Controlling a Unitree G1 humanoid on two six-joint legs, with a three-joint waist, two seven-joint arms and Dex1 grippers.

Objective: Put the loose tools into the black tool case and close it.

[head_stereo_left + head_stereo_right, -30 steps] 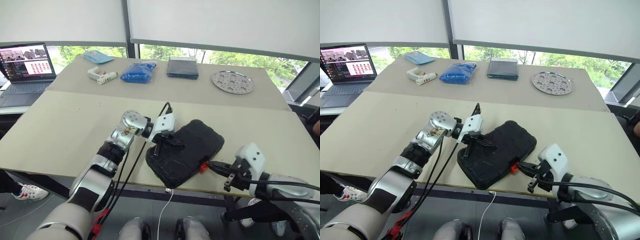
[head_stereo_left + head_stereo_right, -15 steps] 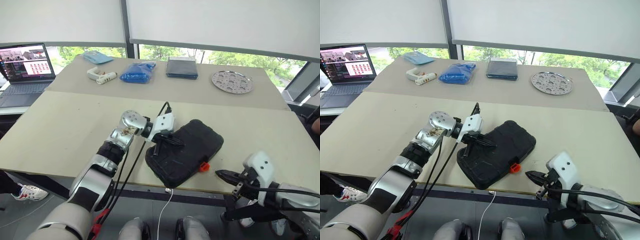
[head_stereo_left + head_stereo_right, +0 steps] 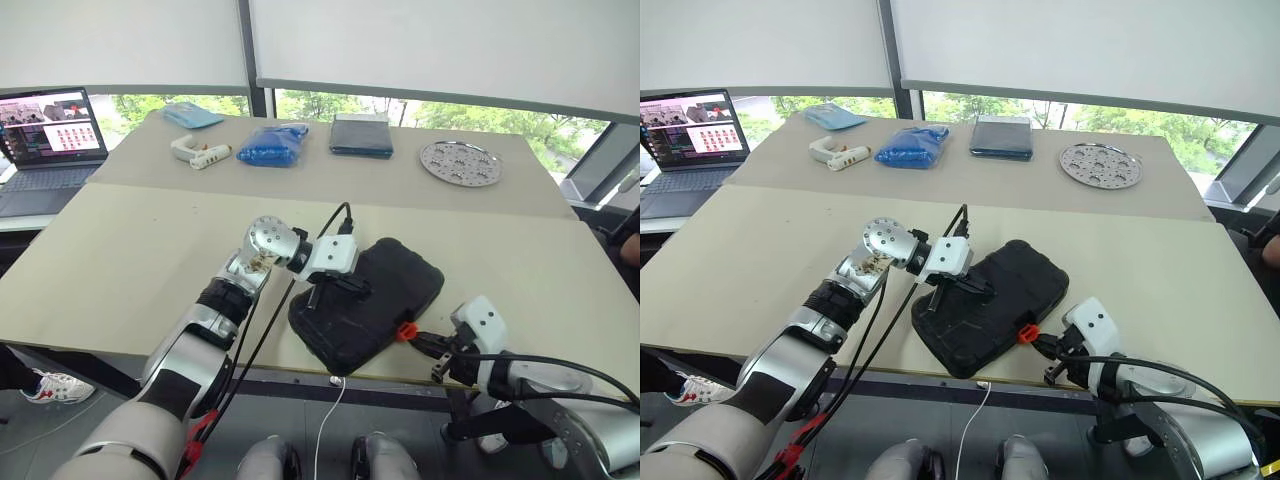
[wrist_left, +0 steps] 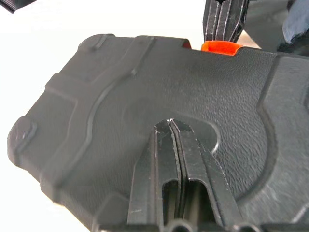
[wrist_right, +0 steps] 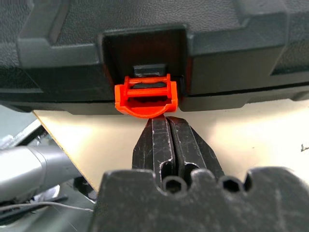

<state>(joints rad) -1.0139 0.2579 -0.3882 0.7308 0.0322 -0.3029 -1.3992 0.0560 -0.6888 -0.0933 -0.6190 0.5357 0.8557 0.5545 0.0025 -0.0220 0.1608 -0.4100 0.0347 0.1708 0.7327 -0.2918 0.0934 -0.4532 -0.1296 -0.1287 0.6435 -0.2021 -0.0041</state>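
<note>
Black tool case [image 3: 366,303], lid down, lying askew on the worktop [image 3: 120,260] at its near edge, one corner reaching that edge. Left gripper [image 3: 344,287], fingers pressed together and holding nothing, bears on the middle of the ribbed lid; in the left wrist view its tips rest on the textured shell. Right gripper [image 3: 1040,343], fingers likewise pressed together and empty, points at the small orange latch [image 5: 146,95] from beyond the near edge; in the right wrist view its tips sit just beneath the latch, which hangs open below its recess. No loose tools lie on the near worktop, so they are judged already inside; the step in hand appears to be snapping the latch.

Risks, as judgements: a push that meets the latch off-centre may slide past it and leave the case unfastened. A push toward the far edge could shift or turn the case if the left gripper's downward hold is too light. Any tool seated proud inside would keep the halves apart and prevent the catch from engaging.
</note>
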